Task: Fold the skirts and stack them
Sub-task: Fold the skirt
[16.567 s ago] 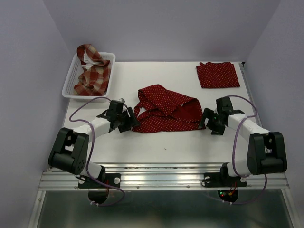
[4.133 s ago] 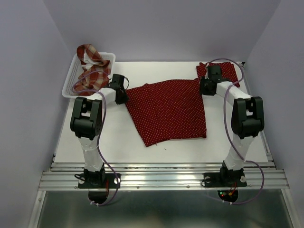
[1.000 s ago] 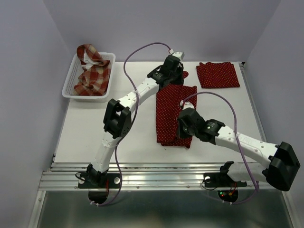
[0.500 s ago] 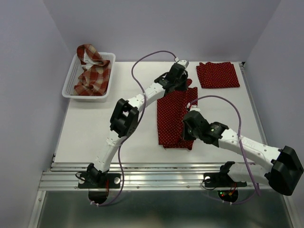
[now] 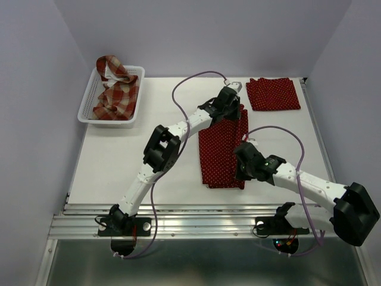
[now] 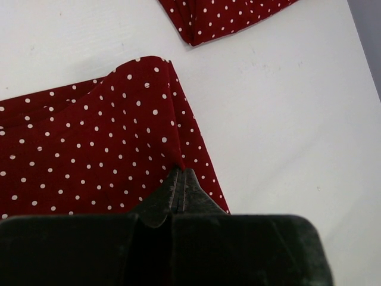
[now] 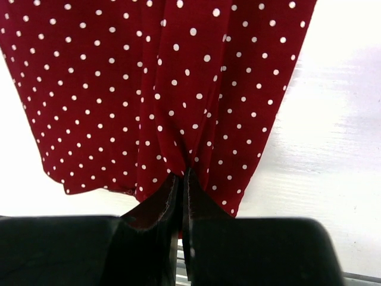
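Note:
A dark red polka-dot skirt (image 5: 221,149) lies folded lengthwise into a long strip at the table's middle. My left gripper (image 5: 229,107) is shut on its far end (image 6: 119,149), pinching the cloth at the fold's edge. My right gripper (image 5: 243,170) is shut on the near end of the same skirt (image 7: 178,71). A second polka-dot skirt (image 5: 272,93) lies folded flat at the back right, its corner showing in the left wrist view (image 6: 226,18). The plaid skirt (image 5: 116,89) sits crumpled in the white basket (image 5: 86,98).
The white lattice basket stands at the back left corner. Purple cables loop above both arms. The table's right edge (image 5: 318,137) runs close to the folded skirt at the back. The metal rail (image 5: 202,220) marks the near edge.
Both grippers have carried the skirt strip to the right, and the left one has moved a little nearer. The strip now lies closer to the folded skirt at back right.

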Controlling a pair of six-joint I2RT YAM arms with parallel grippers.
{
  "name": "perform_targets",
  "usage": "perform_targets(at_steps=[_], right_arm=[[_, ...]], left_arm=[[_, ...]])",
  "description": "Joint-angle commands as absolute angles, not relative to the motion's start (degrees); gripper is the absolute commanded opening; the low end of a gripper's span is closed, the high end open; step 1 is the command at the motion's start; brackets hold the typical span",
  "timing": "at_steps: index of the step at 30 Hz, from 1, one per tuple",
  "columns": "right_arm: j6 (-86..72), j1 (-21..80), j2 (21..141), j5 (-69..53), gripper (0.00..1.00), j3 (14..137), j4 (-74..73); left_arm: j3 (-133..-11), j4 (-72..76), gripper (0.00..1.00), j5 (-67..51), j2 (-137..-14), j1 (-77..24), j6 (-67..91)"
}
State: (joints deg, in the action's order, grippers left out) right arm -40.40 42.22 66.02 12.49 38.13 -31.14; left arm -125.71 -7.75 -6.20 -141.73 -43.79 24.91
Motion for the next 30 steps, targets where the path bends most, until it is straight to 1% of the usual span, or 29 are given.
perform_targets(at_steps=[1, 5, 7, 8, 9, 10, 11, 12, 13, 14, 15, 16, 17, 18, 22, 25, 29, 30], right_arm=[[-42.89, 41.66, 65.57, 12.75, 0.05, 36.92, -31.64], [-43.33, 41.66, 65.83, 13.80, 0.09, 36.30, -31.90], [-44.47, 41.66, 65.83, 14.76, 0.21, 36.47, -32.87], [-45.34, 41.66, 65.57, 16.07, 0.32, 37.26, -34.79], [-45.35, 41.66, 65.31, 16.69, 0.32, 37.87, -35.76], [-45.26, 41.66, 64.95, 17.40, 0.44, 38.49, -36.64], [-45.00, 41.66, 64.43, 18.71, 0.52, 38.93, -38.13], [-44.91, 41.66, 63.38, 19.33, 0.65, 40.07, -39.01], [-45.35, 41.66, 62.67, 20.29, 0.69, 40.95, -40.07], [-45.79, 41.66, 61.80, 21.96, 0.75, 42.96, -42.17], [-45.79, 41.66, 61.00, 22.41, 0.91, 43.85, -42.88], [-45.70, 41.66, 59.08, 22.85, 1.00, 44.81, -43.24], [-45.36, 41.66, 58.11, 23.37, 1.00, 45.52, -43.50], [-44.74, 41.66, 57.31, 23.47, 1.00, 47.01, -43.42], [-39.75, 41.66, 56.07, 22.86, 1.00, 50.00, -41.23], [-36.74, 41.66, 58.26, 18.47, 1.00, 51.41, -37.45], [-35.07, 41.66, 62.57, 8.30, 1.00, 52.38, -30.70], [-34.89, 41.66, 63.36, 6.78, 1.00, 52.12, -29.63]], left_arm=[[-128.14, -3.43, 0.00, -7.65, -142.20, -44.03, 25.66], [-128.32, -3.08, 0.00, -8.43, -143.35, -44.38, 26.02], [-128.50, -2.81, 0.00, -8.79, -143.52, -44.56, 26.28], [-128.67, -2.73, 0.02, -9.49, -143.44, -44.65, 26.19], [-128.67, -2.72, 0.05, -9.67, -143.26, -44.74, 26.19], [-128.85, -2.72, 0.12, -9.58, -143.00, -44.91, 26.19], [-128.93, -2.64, 0.22, -9.32, -142.30, -45.09, 26.54], [-128.76, -2.55, 0.39, -8.79, -141.77, -45.35, 26.80], [-128.67, -1.77, 0.45, -9.05, -141.16, -45.44, 26.89], [-128.41, -1.58, 0.64, -9.75, -140.02, -45.61, 26.81], [-128.41, -1.50, 0.72, -10.02, -139.40, -45.70, 26.55], [-128.23, -1.49, 0.77, -10.28, -138.61, -45.79, 26.54], [-127.45, -1.49, 0.81, -10.46, -136.78, -45.79, 26.46], [-127.18, -1.49, 0.99, -10.28, -135.80, -45.79, 25.85], [-125.07, -2.02, 0.99, -8.18, -129.91, -45.79, 24.00], [-122.27, -3.60, 0.99, -4.67, -124.56, -45.35, 22.77], [-112.45, -4.74, 0.99, -0.62, -115.43, -43.16, 22.94], [-110.41, -5.01, 0.99, 3.04, -113.83, -41.76, 23.29]])
